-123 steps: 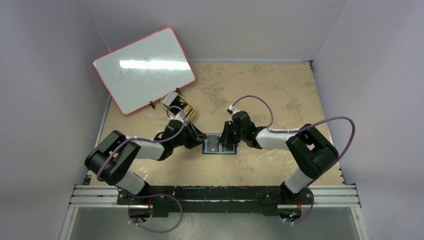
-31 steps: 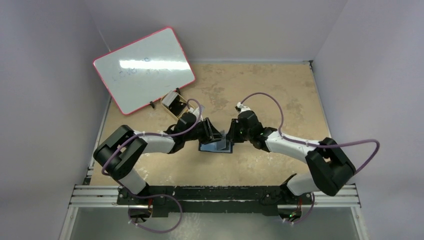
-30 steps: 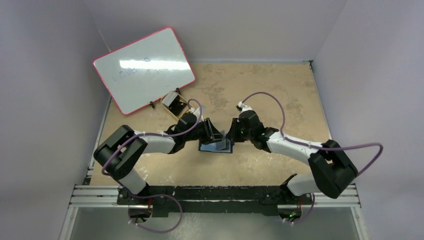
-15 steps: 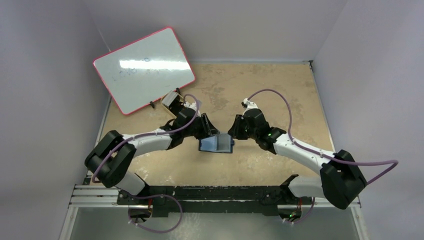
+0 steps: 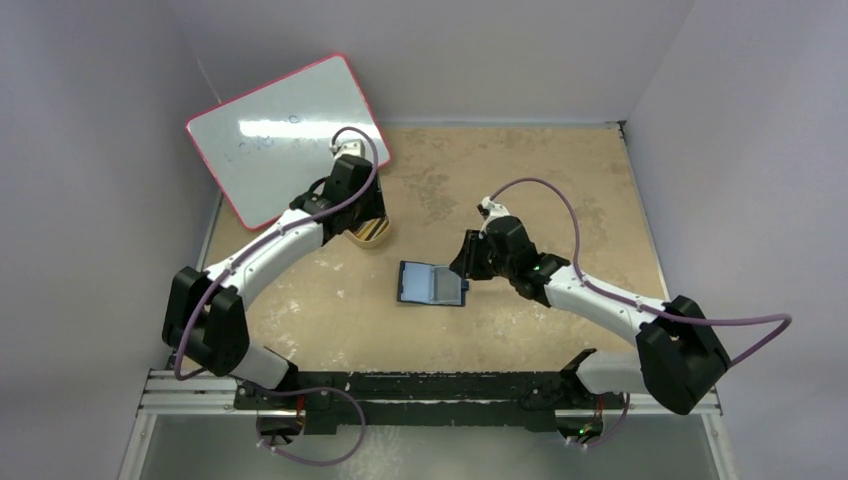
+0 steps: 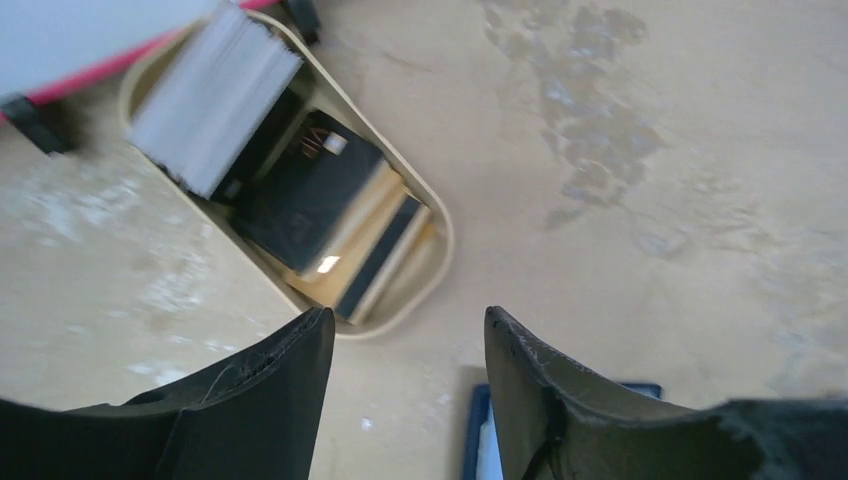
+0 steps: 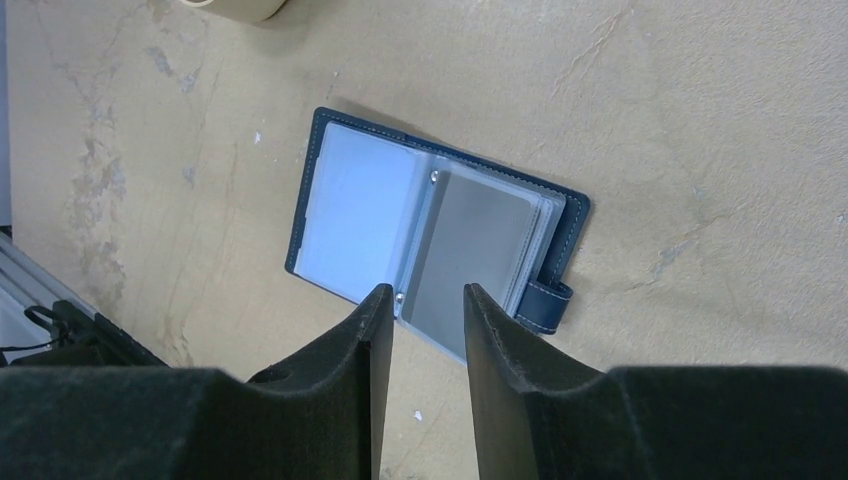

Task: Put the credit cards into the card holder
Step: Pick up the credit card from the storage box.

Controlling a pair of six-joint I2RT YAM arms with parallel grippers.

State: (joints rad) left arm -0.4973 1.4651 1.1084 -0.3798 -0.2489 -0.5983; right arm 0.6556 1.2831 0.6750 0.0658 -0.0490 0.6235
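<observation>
The navy card holder (image 5: 432, 284) lies open and flat on the table, pale blue pockets up. A grey credit card (image 7: 478, 250) sits in the right pocket of the card holder (image 7: 340, 215). My right gripper (image 7: 427, 292) hovers open just above its near edge, with nothing between the fingers; in the top view the right gripper (image 5: 464, 268) stands at the holder's right side. My left gripper (image 6: 408, 315) is open and empty over the gold tin (image 6: 425, 290), which holds dark credit cards (image 6: 305, 195) and a tilted pale stack (image 6: 215, 100).
A red-framed whiteboard (image 5: 285, 135) leans at the back left, right behind the gold tin (image 5: 373, 236) and my left gripper (image 5: 364, 222). A corner of the card holder (image 6: 478, 440) shows at the bottom of the left wrist view. Walls close in the table on three sides.
My left arm has let go of the card holder and swung back-left to the tin, jaws opening. The right jaws have opened too, and the holder now lies flat.
</observation>
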